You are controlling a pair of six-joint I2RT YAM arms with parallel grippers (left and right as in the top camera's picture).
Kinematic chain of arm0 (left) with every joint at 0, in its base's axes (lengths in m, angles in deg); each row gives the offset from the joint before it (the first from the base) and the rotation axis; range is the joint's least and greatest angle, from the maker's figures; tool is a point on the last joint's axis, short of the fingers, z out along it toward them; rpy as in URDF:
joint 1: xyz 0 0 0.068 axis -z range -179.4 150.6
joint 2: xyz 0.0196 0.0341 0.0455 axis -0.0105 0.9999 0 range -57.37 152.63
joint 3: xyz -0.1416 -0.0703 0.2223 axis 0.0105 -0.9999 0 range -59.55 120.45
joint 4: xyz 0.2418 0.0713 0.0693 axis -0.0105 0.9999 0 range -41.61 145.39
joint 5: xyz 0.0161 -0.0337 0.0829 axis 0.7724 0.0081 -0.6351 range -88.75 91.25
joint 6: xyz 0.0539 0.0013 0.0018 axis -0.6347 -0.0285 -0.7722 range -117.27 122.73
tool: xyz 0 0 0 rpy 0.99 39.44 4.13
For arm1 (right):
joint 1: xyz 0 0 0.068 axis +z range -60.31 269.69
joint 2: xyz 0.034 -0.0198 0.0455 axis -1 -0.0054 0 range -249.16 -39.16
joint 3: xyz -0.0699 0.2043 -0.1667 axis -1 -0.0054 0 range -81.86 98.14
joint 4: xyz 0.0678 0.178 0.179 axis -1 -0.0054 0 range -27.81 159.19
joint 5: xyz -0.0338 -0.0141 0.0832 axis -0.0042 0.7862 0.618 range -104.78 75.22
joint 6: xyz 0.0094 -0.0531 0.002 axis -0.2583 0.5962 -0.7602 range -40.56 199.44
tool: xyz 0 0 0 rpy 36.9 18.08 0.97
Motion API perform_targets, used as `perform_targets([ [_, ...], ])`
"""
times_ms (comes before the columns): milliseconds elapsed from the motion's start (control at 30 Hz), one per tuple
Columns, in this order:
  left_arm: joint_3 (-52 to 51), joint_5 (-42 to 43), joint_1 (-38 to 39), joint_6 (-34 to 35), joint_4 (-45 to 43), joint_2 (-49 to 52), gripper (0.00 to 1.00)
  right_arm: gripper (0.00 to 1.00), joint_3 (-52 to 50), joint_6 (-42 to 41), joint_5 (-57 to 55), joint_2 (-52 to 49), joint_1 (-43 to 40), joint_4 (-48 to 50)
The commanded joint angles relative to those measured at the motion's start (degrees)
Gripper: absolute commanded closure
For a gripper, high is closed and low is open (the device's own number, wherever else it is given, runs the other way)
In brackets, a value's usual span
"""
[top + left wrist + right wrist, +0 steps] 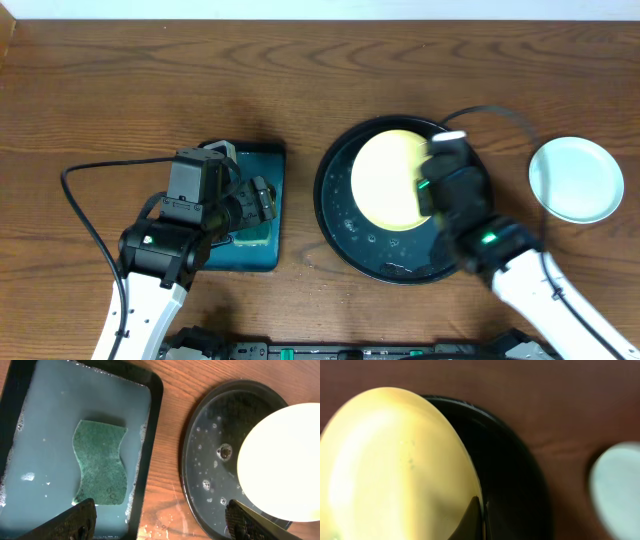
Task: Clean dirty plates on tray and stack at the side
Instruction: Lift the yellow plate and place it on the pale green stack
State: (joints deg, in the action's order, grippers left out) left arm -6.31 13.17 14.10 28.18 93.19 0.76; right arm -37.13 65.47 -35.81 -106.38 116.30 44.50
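Observation:
The pale yellow plate [385,180] is tilted over the large round black tray [335,215]. My right gripper [435,185] is shut on the plate's right rim. In the right wrist view a dark finger [479,520] pinches the edge of the yellow plate [395,465], with the black tray [515,470] behind it. A pale mint-blue plate [575,180] lies on the bare wood to the right of the tray. My left gripper [262,205] is open and empty over the right edge of a teal tray. In the left wrist view its fingers [160,525] are spread wide.
A rectangular teal tray [250,255] holds soapy water and a green sponge [100,462]. The black tray's floor [210,460] is wet with droplets. Cables run beside both arms. Brown wood tabletop [150,90] stretches across the back.

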Motion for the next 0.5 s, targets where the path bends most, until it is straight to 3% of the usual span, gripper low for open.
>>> perform_targets([
  [0,1.3,0.3,-0.2,-0.3,0.1,0.2,0.17,0.99,1.4,-6.1,25.1,0.5,-13.0,0.0],
  [233,1.3,0.3,-0.2,-0.3,0.1,0.2,0.17,0.99,1.4,-10.9,32.9,0.5,-38.9,-0.9],
  [467,1.3,0.3,-0.2,-0.3,0.1,0.2,0.17,0.99,1.4,-19.6,23.2,-2.2,-56.4,1.2],
])
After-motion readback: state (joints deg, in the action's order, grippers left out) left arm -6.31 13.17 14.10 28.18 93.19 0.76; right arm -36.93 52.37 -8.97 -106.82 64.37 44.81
